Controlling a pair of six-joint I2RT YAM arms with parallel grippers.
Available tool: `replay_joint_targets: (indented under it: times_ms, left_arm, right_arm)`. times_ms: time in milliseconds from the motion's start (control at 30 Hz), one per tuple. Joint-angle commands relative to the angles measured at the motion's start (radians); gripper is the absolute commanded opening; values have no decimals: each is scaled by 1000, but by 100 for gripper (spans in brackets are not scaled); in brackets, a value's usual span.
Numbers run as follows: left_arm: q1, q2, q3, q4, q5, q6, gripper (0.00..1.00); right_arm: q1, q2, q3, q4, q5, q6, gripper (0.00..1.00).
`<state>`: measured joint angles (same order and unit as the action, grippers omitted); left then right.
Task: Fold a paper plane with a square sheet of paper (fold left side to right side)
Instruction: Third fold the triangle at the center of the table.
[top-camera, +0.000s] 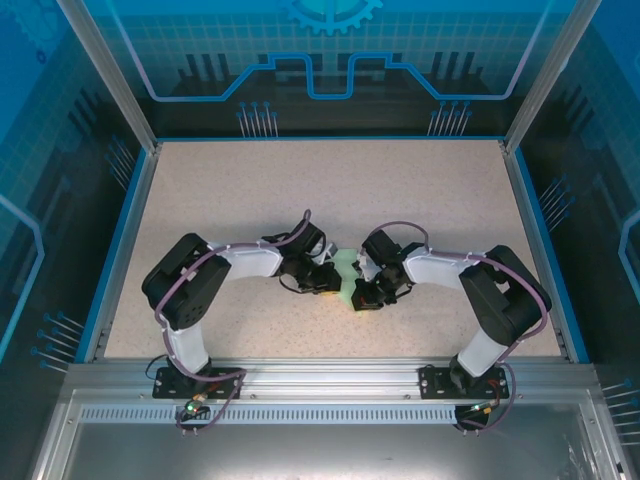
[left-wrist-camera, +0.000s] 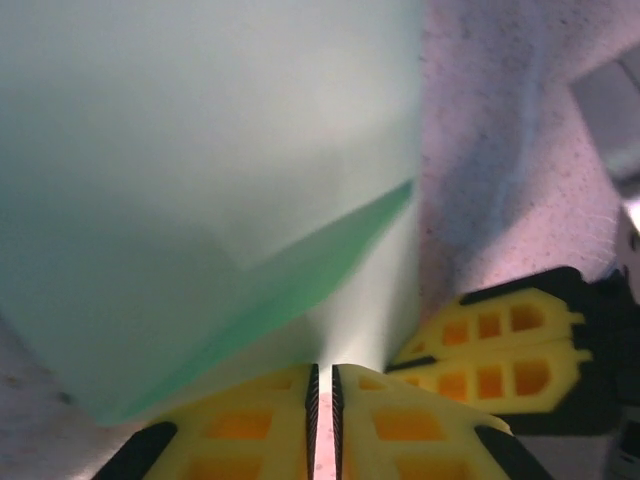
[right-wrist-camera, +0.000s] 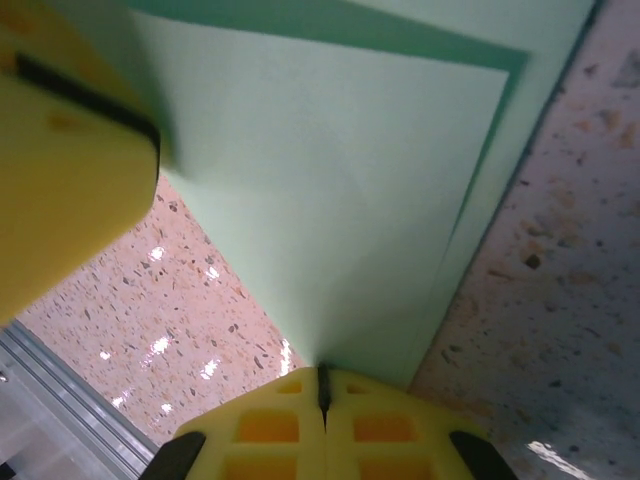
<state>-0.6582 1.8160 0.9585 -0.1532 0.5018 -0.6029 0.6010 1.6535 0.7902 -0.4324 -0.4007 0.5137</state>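
The square sheet of paper (top-camera: 347, 272), pale mint green, lies folded in layers at the table's middle, between my two grippers. In the left wrist view the paper (left-wrist-camera: 200, 180) shows a darker green fold edge. My left gripper (left-wrist-camera: 322, 368) has its jaws a thin slit apart, at the paper's pale near edge. My right gripper (right-wrist-camera: 321, 370) is shut on a corner of the paper (right-wrist-camera: 340, 180). The right gripper's fingers (left-wrist-camera: 500, 350) sit close beside the left one. A left finger (right-wrist-camera: 60, 170) shows at the upper left. From above, the left gripper (top-camera: 330, 281) and right gripper (top-camera: 362, 294) nearly meet. I cannot make out a paper plane's pointed shape.
The speckled beige table (top-camera: 300, 190) has a blue rim and glass walls on three sides. A metal rail (top-camera: 320, 375) runs along the near edge, with both arm bases bolted to it. Both arms bend inward over the table's near half.
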Motion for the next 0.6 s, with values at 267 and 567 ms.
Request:
replay_joint_targets:
  times_ms: [267,567]
  left_arm:
    - [-85,1,-23,34,2,-38,12]
    - [-89,35,-21,63,-19,-31,12]
  right_arm:
    - [0,42,-39,-40,101,5,0]
    - [2,49,-39,-42,102,2,0]
